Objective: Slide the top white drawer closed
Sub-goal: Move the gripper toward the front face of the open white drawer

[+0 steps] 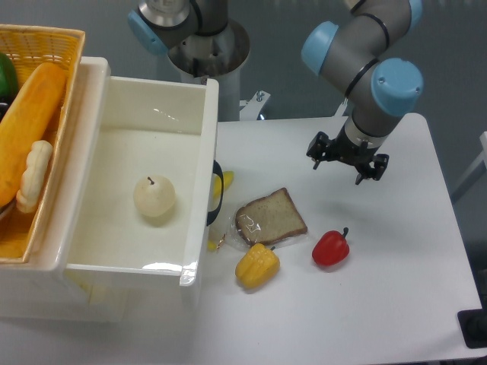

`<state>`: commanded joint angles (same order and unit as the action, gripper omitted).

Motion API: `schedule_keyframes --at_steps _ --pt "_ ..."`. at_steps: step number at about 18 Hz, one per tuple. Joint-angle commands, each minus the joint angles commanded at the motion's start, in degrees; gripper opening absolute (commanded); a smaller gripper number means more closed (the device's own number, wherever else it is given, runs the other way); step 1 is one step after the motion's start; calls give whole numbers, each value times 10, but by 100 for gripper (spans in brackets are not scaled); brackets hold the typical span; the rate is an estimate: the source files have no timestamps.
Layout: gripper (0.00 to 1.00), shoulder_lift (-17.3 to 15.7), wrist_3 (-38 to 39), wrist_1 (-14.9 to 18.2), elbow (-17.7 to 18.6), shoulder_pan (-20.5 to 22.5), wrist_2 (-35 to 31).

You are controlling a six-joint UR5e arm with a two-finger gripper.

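Note:
The top white drawer stands pulled out to the right from the cabinet frame at the left. It is a glossy white box with tall thick walls, and a pale pear lies inside it. Its dark curved handle shows on the front wall, facing the table. My gripper hangs over the table well to the right of the drawer front, apart from it. Its two dark fingers are spread and hold nothing.
A yellow wicker basket with bread and other food sits on the cabinet at the far left. On the table lie a bread slice, a yellow pepper and a red pepper. A small yellow item lies by the handle.

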<state>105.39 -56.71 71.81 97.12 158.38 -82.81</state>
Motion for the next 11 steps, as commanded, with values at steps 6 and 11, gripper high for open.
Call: schedule_keyframes --at_steps 6,11 --pt "12 -9 103 -1 -16 -25 79" --pt "1 -12 151 25 -17 -56 88"
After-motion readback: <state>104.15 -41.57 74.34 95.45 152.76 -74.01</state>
